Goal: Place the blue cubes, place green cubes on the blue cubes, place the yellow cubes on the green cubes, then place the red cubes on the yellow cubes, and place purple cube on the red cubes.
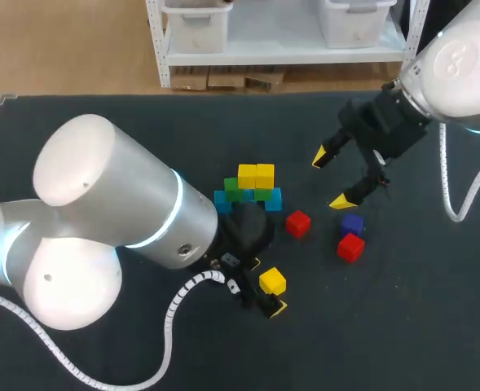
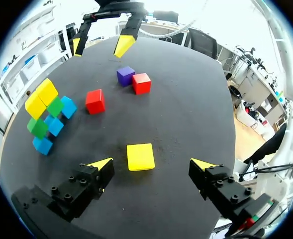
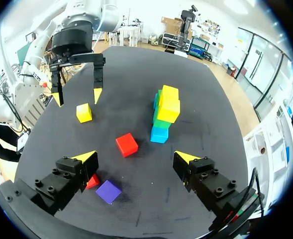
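Left claw [image 2: 152, 164] hangs wide open over the loose little yellow cube [image 2: 140, 157] on the black table [image 2: 186, 99]. Drop straight down, pinch its flat sides evenly. Right claw [image 1: 330, 179] is open too.

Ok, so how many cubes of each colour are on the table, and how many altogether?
blue cubes: 3
green cubes: 2
yellow cubes: 3
red cubes: 2
purple cube: 1
Total: 11
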{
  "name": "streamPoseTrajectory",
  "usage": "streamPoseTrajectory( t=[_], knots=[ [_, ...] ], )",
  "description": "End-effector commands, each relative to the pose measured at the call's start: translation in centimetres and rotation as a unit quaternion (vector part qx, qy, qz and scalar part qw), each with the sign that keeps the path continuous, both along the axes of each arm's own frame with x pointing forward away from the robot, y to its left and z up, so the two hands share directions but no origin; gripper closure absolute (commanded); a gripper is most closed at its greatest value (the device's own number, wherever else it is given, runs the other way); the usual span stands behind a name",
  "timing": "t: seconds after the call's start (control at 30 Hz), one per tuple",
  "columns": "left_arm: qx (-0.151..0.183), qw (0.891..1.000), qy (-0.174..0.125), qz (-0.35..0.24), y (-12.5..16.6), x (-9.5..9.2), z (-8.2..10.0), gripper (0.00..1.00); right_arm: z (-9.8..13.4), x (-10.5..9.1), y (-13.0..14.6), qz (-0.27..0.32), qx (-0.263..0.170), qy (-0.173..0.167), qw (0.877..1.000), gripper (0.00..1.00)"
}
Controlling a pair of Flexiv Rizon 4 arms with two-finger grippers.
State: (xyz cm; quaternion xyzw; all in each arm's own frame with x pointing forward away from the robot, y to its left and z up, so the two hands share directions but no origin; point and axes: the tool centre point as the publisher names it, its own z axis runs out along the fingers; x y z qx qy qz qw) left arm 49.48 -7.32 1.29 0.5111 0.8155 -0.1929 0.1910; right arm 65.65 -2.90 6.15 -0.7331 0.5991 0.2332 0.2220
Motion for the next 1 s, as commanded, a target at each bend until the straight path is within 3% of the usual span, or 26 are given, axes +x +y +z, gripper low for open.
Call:
streamPoseTrajectory(
  t=[0.03, 0.33, 0.47, 0.6, 0.83, 0.9, 1.0],
  knots=[
    [0.007, 1.0, 0.003, 0.003, -0.3, 0.4, -0.5, 0.0, 0.0, 0.1, 0.0, 0.001, 0.001, 0.0, 1.0, 0.0],
    [0.016, 1.0, 0.009, 0.01, -0.3, 0.9, -1.1, 0.0, 0.0, 0.1, 0.0, 0.001, 0.001, 0.0, 1.0, 0.0],
    [0.019, 1.0, 0.012, 0.009, -0.4, 1.0, -1.3, 0.15, 0.0, 0.1, 0.0, 0.001, 0.001, 0.0, 1.0, 0.0],
    [0.02, 1.0, 0.015, 0.01, -0.4, 1.1, -1.7, 0.22, 0.0, 0.1, 0.0, 0.001, 0.001, 0.0, 1.0, 0.0],
    [0.025, 0.999, 0.015, 0.012, -0.4, 1.5, -1.9, 0.74, 0.0, 0.1, 0.0, 0.001, 0.001, 0.0, 1.0, 0.0],
    [0.027, 0.999, 0.015, 0.014, -0.2, 1.6, -1.9, 1.0, 0.0, 0.1, 0.0, 0.001, 0.001, 0.0, 1.0, 0.0],
    [0.03, 0.999, 0.01, 0.014, 0.2, 1.8, -1.7, 1.0, 0.0, 0.1, 0.0, 0.001, 0.001, 0.0, 1.0, 0.0]
  ],
)
